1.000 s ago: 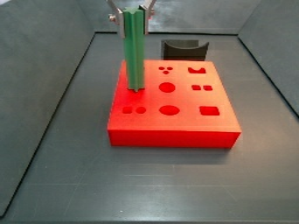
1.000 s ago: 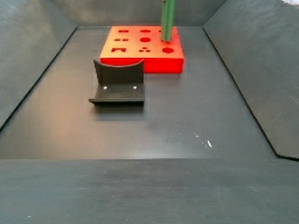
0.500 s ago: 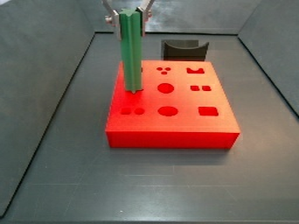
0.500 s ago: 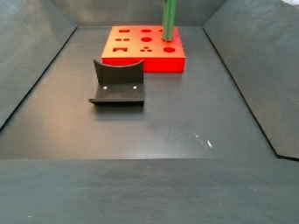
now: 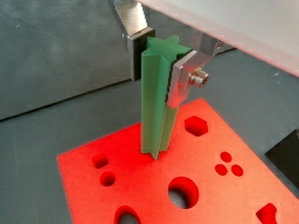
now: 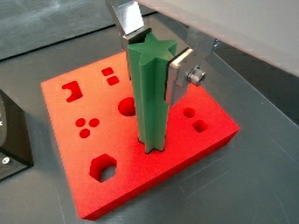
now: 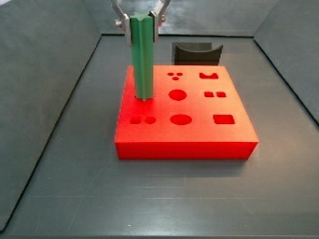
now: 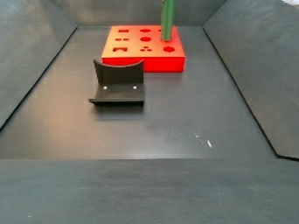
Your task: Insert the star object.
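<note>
My gripper (image 5: 163,61) is shut on the top of the star object (image 5: 156,105), a long green ridged rod held upright. It shows in both wrist views, and the gripper (image 6: 156,54) clamps the rod (image 6: 149,101) between silver fingers (image 6: 180,72). The rod's lower end meets the top of the red block (image 6: 117,171) near one edge, among its shaped holes. I cannot tell how deep it sits. In a side view the rod (image 7: 142,56) stands on the block (image 7: 187,126) under the gripper (image 7: 137,13). In a side view only the rod (image 8: 169,19), block and dark fixture show.
The dark fixture (image 8: 117,83) stands on the floor in front of the block in a side view, and behind the block in a side view (image 7: 196,50). Sloped grey walls (image 7: 62,103) close in the floor on both sides.
</note>
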